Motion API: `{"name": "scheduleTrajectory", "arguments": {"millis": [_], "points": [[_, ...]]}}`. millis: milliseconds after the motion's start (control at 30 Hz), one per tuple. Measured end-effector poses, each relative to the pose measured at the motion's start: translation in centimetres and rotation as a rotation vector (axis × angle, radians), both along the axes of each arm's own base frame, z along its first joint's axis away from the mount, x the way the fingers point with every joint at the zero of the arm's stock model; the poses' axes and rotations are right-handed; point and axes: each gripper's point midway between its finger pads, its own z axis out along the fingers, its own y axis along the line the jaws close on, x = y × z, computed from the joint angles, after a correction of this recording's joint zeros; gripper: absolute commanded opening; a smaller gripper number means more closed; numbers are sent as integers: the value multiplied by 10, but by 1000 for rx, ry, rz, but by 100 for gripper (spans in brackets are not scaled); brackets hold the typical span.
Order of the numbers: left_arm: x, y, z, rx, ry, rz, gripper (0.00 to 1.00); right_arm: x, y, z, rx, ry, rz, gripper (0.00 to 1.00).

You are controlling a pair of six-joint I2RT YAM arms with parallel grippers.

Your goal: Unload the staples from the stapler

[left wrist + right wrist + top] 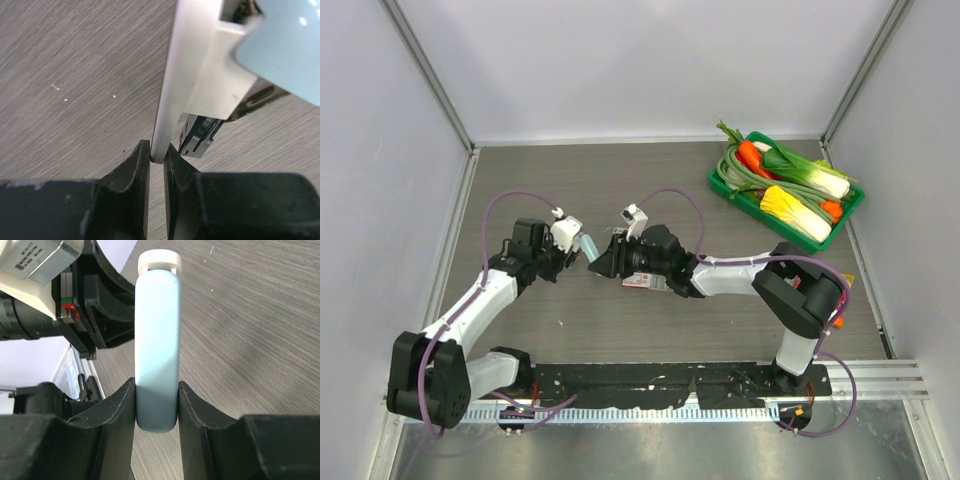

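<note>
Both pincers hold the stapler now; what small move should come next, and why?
Probably the right pincer should swing the blue top of the stapler away from its white base, which the left pincer pinches: the dark magazine barely shows.

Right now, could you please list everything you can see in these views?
stapler: one, pale blue with white underside, mid-table, between both grippers
box: one, red and white, on the table near the centre, partly hidden
tray: one, green, far right corner
vegetables: several, green, orange, white, yellow, in the tray
table: one, grey wood grain
left gripper: one, black, shut on the stapler's white base
right gripper: one, black, shut on the stapler's blue body
</note>
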Motion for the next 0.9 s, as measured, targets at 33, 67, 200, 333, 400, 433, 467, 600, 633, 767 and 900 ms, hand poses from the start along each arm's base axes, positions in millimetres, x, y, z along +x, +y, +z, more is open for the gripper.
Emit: {"name": "scheduleTrajectory", "arguments": {"millis": [33,67,200,333,400,433,467,600,633,767,900], "points": [[1,1,0,18,-14,-3,0,-2,-2,-2,-11,-6,11,1],[3,3,-1,41,-29,-10,0,-5,-3,-3,-18,-9,20,1],[4,4,-6,125,-80,-41,0,-11,-8,-9,-47,-20,51,1],[3,6,-13,225,-128,-74,0,-18,-13,-19,-79,-21,77,1],[3,7,-16,288,-162,-89,0,-23,-17,-24,-92,-18,89,1],[4,7,-17,319,-180,-99,0,-25,-18,-27,-98,-17,95,1],[5,7,-18,350,-199,-104,0,-26,-19,-29,-103,-15,99,1],[10,6,-18,430,-258,-117,0,-32,-23,-38,-123,-19,113,1],[12,5,-17,442,-272,-116,0,-32,-24,-40,-127,-19,115,1],[19,3,-10,468,-320,-108,0,-33,-25,-41,-127,-28,117,1],[21,3,-6,479,-339,-97,0,-31,-24,-39,-125,-41,116,1]]}}
